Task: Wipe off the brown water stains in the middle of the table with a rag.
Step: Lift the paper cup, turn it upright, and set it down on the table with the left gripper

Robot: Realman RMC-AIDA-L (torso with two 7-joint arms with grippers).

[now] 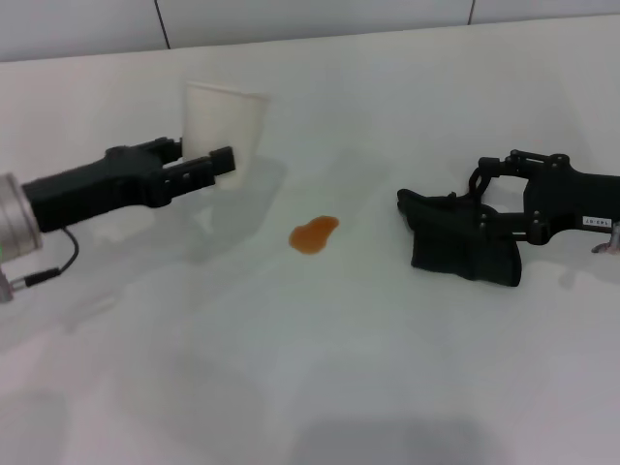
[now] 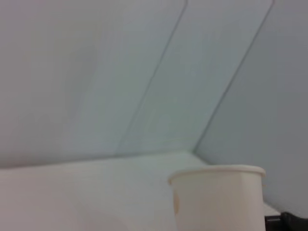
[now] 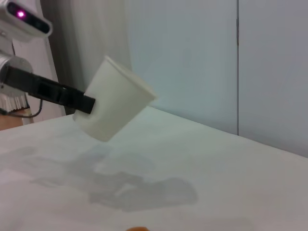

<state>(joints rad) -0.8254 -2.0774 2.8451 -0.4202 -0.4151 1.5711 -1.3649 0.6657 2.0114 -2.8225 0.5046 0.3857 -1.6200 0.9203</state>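
The brown water stain [image 1: 314, 233] is a small orange-brown blotch in the middle of the white table [image 1: 320, 378]; a sliver of it also shows in the right wrist view [image 3: 137, 228]. My right gripper [image 1: 477, 225] is open above the black rag [image 1: 455, 247], which lies low on the table to the right of the stain. My left gripper [image 1: 221, 167] is shut on a white paper cup [image 1: 230, 126] and holds it tilted above the table, back left of the stain. The cup also shows in the left wrist view [image 2: 219, 199] and the right wrist view [image 3: 115, 103].
A tiled wall [image 1: 310, 19] runs along the table's far edge. The cup and left arm cast a shadow on the table [image 3: 130, 185] under them.
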